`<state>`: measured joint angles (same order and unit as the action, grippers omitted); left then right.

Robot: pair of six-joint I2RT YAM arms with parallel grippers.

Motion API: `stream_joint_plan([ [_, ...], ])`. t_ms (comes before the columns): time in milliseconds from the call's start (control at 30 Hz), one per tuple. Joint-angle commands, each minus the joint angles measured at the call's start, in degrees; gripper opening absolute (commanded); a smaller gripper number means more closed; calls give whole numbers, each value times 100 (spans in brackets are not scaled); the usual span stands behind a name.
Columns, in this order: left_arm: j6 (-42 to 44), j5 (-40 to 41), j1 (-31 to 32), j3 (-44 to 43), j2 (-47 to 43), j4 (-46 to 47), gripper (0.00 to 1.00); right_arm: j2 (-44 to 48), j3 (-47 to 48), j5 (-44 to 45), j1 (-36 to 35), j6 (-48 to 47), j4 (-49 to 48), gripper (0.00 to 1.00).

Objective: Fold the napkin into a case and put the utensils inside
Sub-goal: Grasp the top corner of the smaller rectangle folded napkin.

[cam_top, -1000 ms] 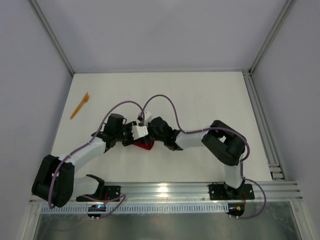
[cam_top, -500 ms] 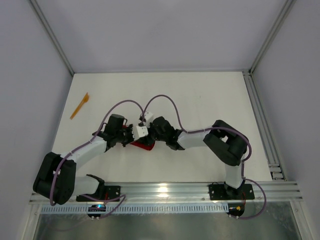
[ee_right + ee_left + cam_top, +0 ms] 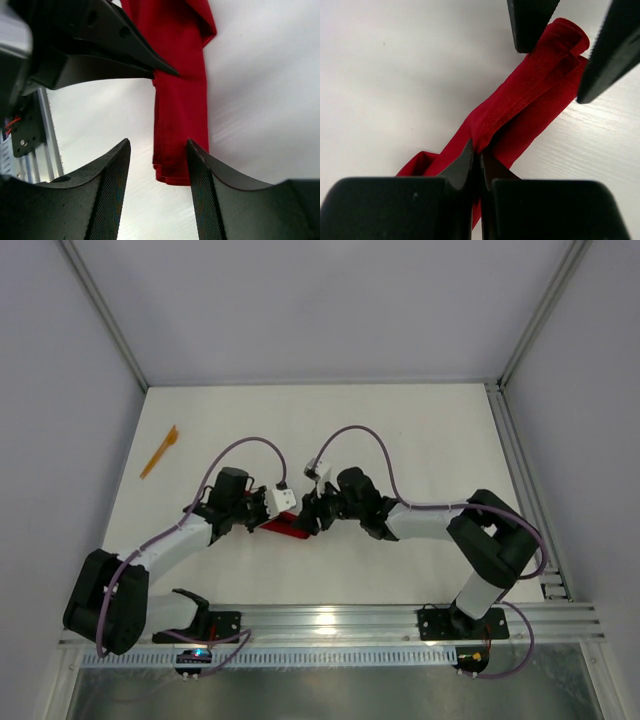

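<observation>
A white matte table (image 3: 400, 430) with a faint wood grain lies under both claws. The left arm (image 3: 170, 545) and right arm (image 3: 440, 520), white shells with black joints and looped purple-grey cables, bend inward until their heads nearly meet at mid-table.

Between the claws lies the napkin (image 3: 285, 527), a bright red, plain soft cloth gathered into a long narrow strip of several overlapping layers. In the left wrist view the napkin (image 3: 520, 100) runs diagonally away from the claw's tips, and its far end curls into a soft roll.

The left claw (image 3: 476, 150), two smooth black wedge fingers, is clenched tight, its tips pinching a raised fold of the red cloth at the strip's near half.

The right claw (image 3: 156, 144) is released, its jaws spread. Its black fingers (image 3: 112, 190) carry fine cross-hatched pads and stand either side of the strip's squared end without gripping it. The left claw's pointed tip meets the cloth's edge just beyond them.

One utensil (image 3: 160, 450), a slim orange plastic piece broadening at one end, lies flat well apart from both claws, far out to the left claw's left side.
</observation>
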<state>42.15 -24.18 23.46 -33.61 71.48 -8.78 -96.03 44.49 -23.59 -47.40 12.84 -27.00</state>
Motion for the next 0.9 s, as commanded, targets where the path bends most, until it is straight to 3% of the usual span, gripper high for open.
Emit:
stream_joint_plan([
  [0, -49, 36, -26, -164, 146, 34, 0, 216, 226, -646, -7, 26, -253, 53],
  [167, -75, 55, -26, -155, 217, 95, 0, 479, -106, -611, 151, 112, -726, 53],
  [233, -75, -24, -17, -155, 182, 87, 0, 480, -308, -550, 309, 471, -1312, 48],
  [300, -75, -130, -26, -164, 155, 43, 0, 296, -389, -497, 537, 675, -1526, 28],
  [400, -146, -148, -26, -225, 173, -36, 0, -257, 85, -672, 547, 430, -1124, 15],
  [600, -295, -200, -26, -296, 199, -72, 0, -890, 358, -813, 381, 175, -974, 11],
  [867, -567, -60, -26, -410, 278, -37, 0, -1076, 297, -778, 56, 70, -1035, 8],
])
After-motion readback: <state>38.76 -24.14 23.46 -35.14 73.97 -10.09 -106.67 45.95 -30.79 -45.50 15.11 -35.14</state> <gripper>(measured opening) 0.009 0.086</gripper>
